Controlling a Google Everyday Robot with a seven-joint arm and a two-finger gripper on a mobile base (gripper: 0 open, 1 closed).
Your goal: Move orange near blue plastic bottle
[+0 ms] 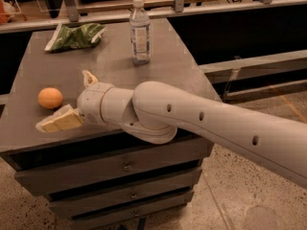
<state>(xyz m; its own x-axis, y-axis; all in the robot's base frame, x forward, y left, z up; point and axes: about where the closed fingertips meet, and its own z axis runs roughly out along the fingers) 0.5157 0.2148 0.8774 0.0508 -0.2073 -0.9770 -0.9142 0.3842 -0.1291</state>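
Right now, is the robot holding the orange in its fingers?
No, the orange rests on the table, and the gripper hovers just beside it with fingers spread open, not closed on it.

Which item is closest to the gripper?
The orange, right beside the open gripper at the near left; the bottle and green bag sit farther back.
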